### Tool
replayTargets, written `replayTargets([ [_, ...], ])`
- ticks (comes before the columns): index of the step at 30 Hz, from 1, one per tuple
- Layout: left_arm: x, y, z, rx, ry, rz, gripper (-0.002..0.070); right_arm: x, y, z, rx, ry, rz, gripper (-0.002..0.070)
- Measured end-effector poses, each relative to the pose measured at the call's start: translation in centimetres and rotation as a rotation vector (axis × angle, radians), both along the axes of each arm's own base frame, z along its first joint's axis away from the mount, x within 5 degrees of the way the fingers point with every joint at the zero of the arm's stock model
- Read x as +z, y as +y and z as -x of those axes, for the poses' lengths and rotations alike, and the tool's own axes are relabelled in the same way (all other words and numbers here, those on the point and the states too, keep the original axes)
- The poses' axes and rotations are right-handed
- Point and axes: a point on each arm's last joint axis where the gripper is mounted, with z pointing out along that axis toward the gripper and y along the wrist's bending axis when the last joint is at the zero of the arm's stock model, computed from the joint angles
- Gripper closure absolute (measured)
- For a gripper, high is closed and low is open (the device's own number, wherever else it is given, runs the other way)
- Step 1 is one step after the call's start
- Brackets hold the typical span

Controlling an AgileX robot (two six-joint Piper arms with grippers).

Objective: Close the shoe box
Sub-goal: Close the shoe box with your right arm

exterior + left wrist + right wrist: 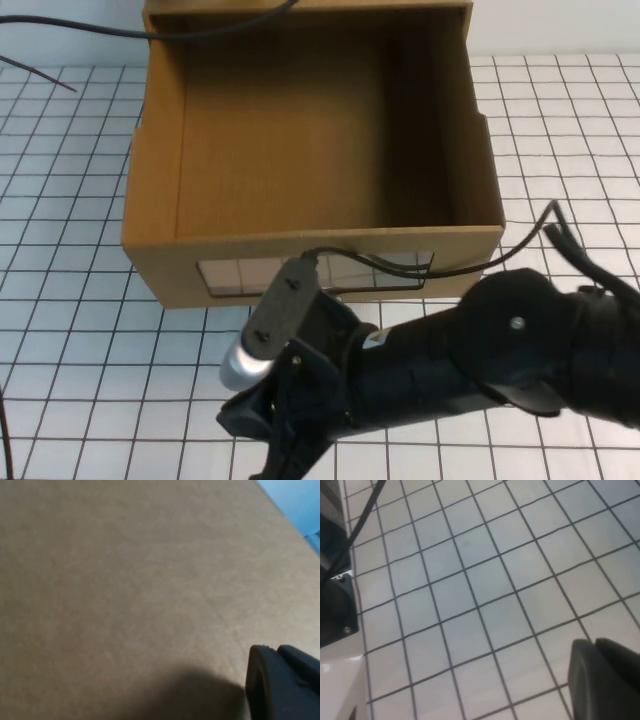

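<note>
Shows the shoe box (300,250) open-topped and empty at the far middle of the gridded white tabletop (560,130), with its clear window (225,275) in the front wall on the robot's side. Finds the right gripper (285,425) low over the tabletop just in front of that window, the black arm crossing part of it, grip state impossible to tell. Puts the left gripper (282,685) hard up against a plain brown cardboard face in its wrist view, grip state likewise impossible to tell.
</note>
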Motion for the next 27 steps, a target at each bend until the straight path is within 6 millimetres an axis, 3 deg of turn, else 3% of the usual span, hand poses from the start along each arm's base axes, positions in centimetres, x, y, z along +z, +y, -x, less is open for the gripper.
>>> replayTargets([
  [2, -0.8, -0.1, -0.4, -0.002, 0.018, -0.002, 0.0680, -0.4, 0.6, -0.6, 0.002, -0.026, 0.008, 0.0689],
  [9, -0.7, -0.1, -0.5, -0.002, 0.015, 0.002, 0.0680, -0.7, 2.9, -3.4, 0.010, -0.047, 0.006, 0.0690],
  [18, -0.7, -0.1, -0.5, -0.002, 0.015, 0.004, 0.0680, -0.8, 3.2, -10.6, -0.066, -0.144, 0.022, 0.0689],
  [27, -0.7, -0.2, -0.4, -0.004, 0.017, 0.006, 0.0680, 0.3, 3.0, -17.9, -0.166, -0.220, -0.034, 0.0689],
])
